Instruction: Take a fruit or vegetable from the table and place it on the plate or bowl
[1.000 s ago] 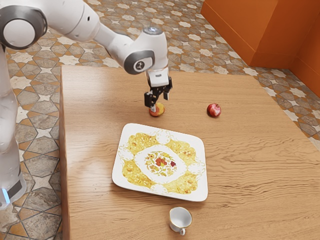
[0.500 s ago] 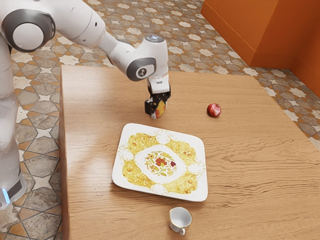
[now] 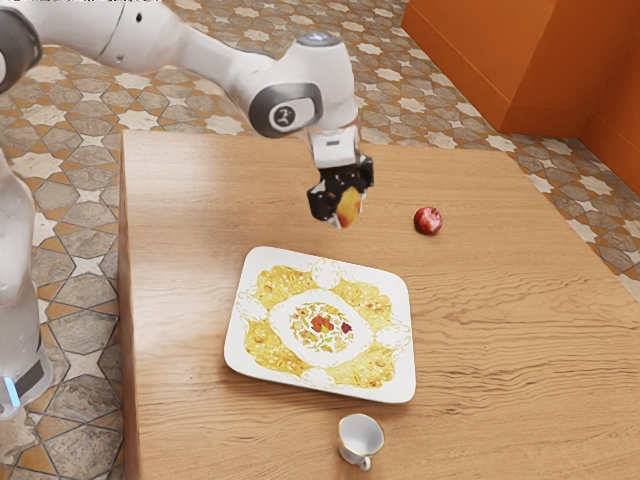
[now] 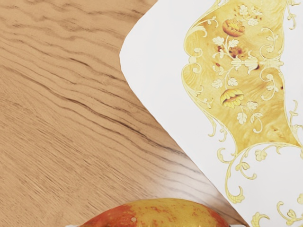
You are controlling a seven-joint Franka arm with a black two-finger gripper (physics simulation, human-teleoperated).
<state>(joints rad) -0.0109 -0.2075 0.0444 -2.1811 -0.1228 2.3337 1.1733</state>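
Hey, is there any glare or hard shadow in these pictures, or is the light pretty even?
Exterior view: fairly even light, no glare on the plate but a soft pale one on the left part of the table, and a thin dark shadow line under the plate's near edge. Wrist view: a bright whitish glare on the wood by the plate's edge near the held fruit.

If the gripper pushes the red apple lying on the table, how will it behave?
The red apple looks round, so it would probably roll across the flat table. Its seemingly smooth skin may slip in a grip.
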